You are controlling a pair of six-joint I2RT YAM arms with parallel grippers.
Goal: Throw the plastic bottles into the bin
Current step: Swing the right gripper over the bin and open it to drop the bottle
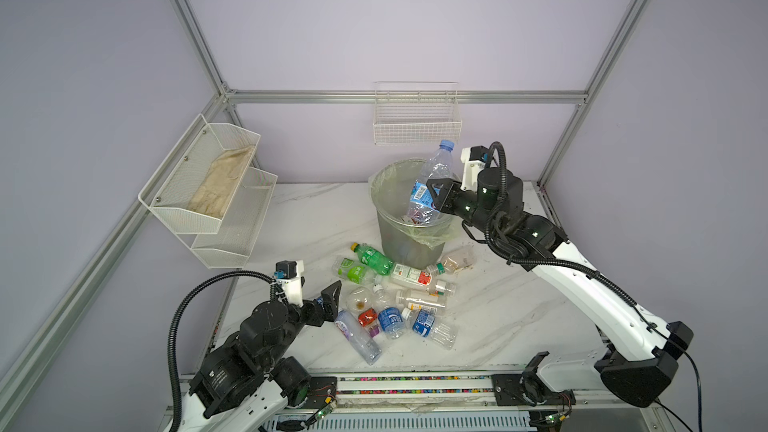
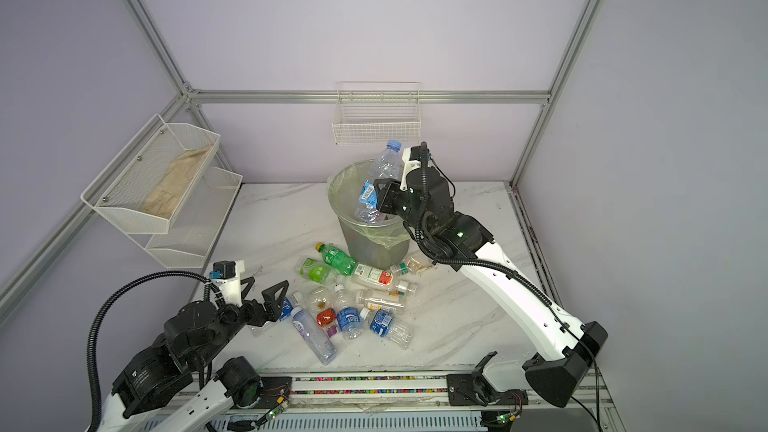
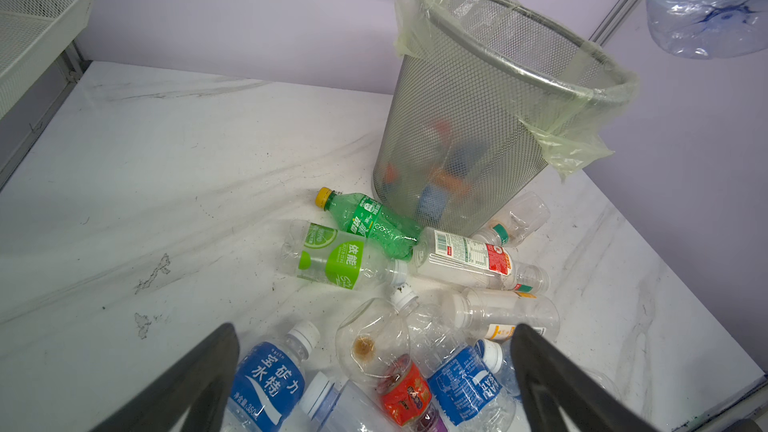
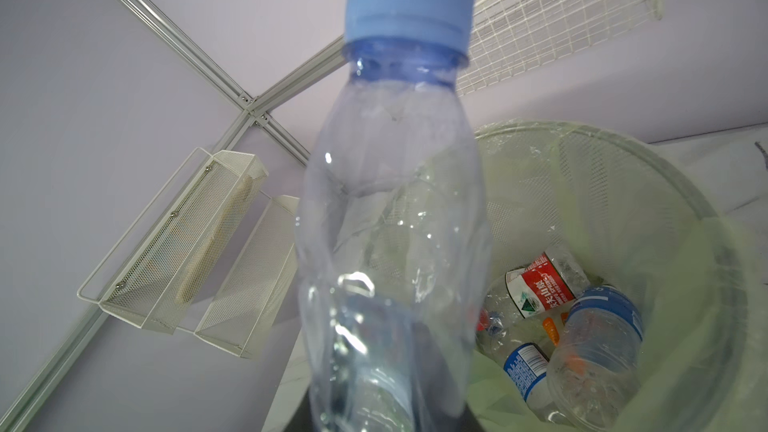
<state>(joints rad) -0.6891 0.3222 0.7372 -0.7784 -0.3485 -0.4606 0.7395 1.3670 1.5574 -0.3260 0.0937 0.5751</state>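
Marble-white table (image 1: 519, 326) carries everything, with the bin (image 1: 395, 238) upright toward its far side, about midway between left and right, and a pale-green liner (image 3: 573, 147) folded over its rim. On the left wall hangs a white mesh shelf (image 1: 174, 189) with a beige cloth (image 1: 220, 184) in its upper tray. Right hand (image 1: 435, 197), extended from the right, is clamped on the labelled middle of a blue-capped bottle (image 1: 436, 164). That bottle tilts over the bin's mouth, cap uppermost and farthest, base lowest and inside the rim's outline in both top views. Left hand (image 2: 262, 290) hangs low at the near-left edge of the heap, fingers spread wide and holding nothing. About a dozen bottles (image 1: 399, 305) lie on their sides on the table, just nearer than the bin. A green bottle (image 1: 372, 258) with a yellow cap lies at the bin's foot. A few binned bottles (image 4: 540, 284) rest at the bottom, one red-labelled, others blue-labelled
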